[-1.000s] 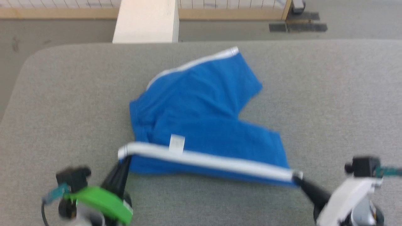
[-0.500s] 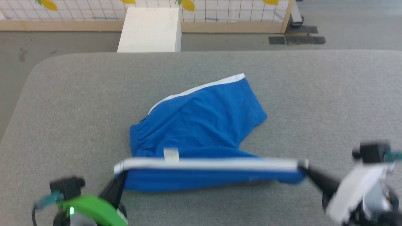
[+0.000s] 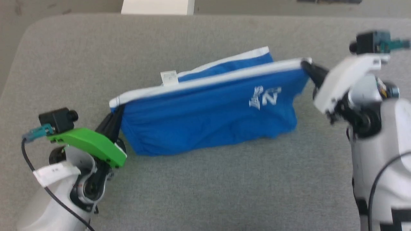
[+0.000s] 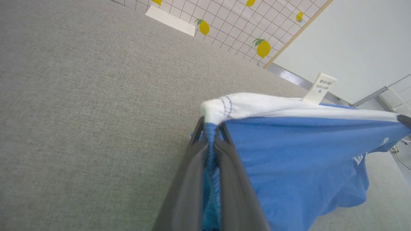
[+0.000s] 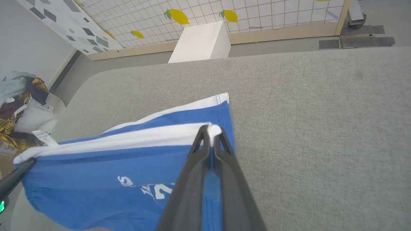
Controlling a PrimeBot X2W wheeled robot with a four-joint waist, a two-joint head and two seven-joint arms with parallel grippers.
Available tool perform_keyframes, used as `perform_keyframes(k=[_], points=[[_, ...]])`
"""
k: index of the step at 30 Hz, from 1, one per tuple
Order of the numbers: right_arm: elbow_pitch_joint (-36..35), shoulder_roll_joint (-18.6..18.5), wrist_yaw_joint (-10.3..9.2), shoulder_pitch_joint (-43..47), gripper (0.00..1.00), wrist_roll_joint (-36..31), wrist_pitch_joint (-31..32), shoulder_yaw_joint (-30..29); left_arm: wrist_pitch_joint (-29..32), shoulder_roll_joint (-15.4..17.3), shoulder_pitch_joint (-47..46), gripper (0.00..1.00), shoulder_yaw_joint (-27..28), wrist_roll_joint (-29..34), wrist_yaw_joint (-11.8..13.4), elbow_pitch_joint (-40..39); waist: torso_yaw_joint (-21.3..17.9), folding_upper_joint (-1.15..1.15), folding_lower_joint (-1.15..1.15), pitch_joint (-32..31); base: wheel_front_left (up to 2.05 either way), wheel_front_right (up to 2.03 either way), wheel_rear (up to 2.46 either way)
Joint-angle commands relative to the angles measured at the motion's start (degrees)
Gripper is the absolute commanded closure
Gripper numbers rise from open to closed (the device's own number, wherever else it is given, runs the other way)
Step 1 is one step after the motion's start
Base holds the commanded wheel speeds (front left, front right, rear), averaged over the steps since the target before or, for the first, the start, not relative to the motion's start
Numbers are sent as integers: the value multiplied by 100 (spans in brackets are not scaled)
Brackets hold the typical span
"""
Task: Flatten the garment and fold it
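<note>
So the garment [image 3: 205, 122], the bright blue shorts, is strung out between both claws over the middle of the grey padded table [image 3: 205, 192]. The left gripper [image 3: 116, 108] is pinched tight on the waist end of the white side stripe; in the left wrist view you can see blue fabric squeezed between the two dark fingers with the white corner poking out just past the tips. The right gripper [image 3: 305, 64] is doing the same at the other corner, fingers clamped together on the white band. The side stripe is pulled pretty much taut and runs on a slant in the head view, low on the left and higher on the right. The rest of the shorts hangs below it with a few wrinkles, and the white print [image 3: 265, 98] faces the robot near the right end. A small white tag [image 3: 169, 78] sticks up above the band. Behind the band there's a strip of white trim [image 3: 237, 57] on another blue layer. Can't tell whether the bottom edge is resting on the table or just above it. Off the far edge there's a white box [image 5: 200, 41] on the floor.
</note>
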Motion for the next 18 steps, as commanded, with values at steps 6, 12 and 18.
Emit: perform_keyframes(k=[6, 12, 18], points=[[1314, -57, -13, -1291, 100, -567, -474, 39, -1, -4, -497, 100, 71, -10, -154, 254, 312, 0, 0, 890, 0, 0, 0], [2149, -57, -13, -2028, 100, -899, -743, 94, 18, -68, -780, 100, 75, -31, -251, 392, 405, 0, 0, 1210, 0, 0, 0], [2791, -57, -13, -2524, 100, -1355, -861, 157, 22, -146, -929, 100, 31, -51, -365, 568, 476, 0, 0, 1464, 0, 0, 0]])
